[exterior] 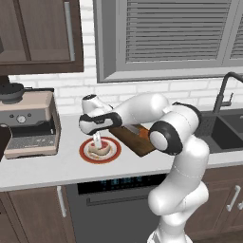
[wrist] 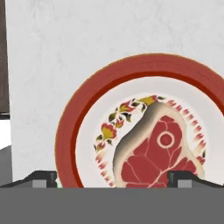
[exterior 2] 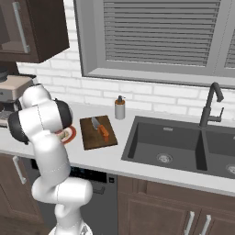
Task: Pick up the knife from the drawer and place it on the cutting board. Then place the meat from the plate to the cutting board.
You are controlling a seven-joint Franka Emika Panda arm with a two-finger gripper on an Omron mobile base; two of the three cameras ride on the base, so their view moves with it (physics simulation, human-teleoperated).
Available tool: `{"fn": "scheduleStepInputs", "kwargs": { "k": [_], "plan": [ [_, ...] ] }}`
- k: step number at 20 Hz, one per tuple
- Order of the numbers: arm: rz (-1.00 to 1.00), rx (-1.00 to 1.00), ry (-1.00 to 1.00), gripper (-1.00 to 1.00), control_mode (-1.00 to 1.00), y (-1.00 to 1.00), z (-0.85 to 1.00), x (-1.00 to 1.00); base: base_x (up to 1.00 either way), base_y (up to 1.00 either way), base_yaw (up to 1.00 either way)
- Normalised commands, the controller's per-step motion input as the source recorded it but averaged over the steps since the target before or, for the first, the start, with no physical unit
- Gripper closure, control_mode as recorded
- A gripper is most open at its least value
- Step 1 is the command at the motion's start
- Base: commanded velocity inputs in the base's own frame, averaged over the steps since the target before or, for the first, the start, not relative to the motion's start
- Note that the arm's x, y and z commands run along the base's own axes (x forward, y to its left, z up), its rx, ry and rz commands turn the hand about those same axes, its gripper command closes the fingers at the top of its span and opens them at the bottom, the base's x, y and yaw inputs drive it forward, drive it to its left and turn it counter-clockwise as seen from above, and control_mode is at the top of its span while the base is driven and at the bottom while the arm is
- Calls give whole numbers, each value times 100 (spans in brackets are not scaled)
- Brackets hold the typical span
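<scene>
White bench [exterior: 42,168] runs under the window, with a dark double sink [exterior 2: 165,142] set into it at the right and a coffee machine [exterior: 28,124] at the left. Arm [exterior: 175,142] reaches forward and left from its base, wrist bent so the hand points down over the plate. Cutting board [exterior 2: 97,133] lies flat on the bench between the plate and the sink, just beside the plate; a soap dispenser [exterior 2: 120,108] stands behind it near the wall. Plate [exterior: 86,152], red rim and cream centre with a flower pattern, sits on the bench to the right of the coffee machine, directly under the hand. Pincer [exterior: 98,141] hangs straight above the plate with its tips close over the meat; in the hand view the two dark tips stand wide apart at the bottom edge, the left one at the plate's rim, the right one over the steak, nothing clamped between them. Meat [wrist: 155,151] lies flat on the plate, about in the middle, fat edge curving along one side, round bone mark in the red flesh; contact between tips and meat cannot be told. Knife [exterior 2: 102,129] lies on the cutting board, orange handle toward the front edge, grey blade pointing toward the wall, well apart from the pincer.
</scene>
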Motion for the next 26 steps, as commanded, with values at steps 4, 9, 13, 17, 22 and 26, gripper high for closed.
{"fn": "scheduleStepInputs", "kwargs": {
  "k": [4,9,13,17,22,26],
  "plan": [
    [0,-2,0,-100,-100,4,-14,41,0,0,0],
    [0,0,0,-100,-100,8,-9,43,0,0,0],
    [1,0,0,-100,-100,31,-16,13,0,0,0],
    [0,0,0,-100,-100,49,-15,-3,0,0,0],
    [0,0,0,-100,-100,11,-12,0,0,0,0],
    [0,0,0,-100,-100,0,-14,-4,0,0,0]
  ]
}}
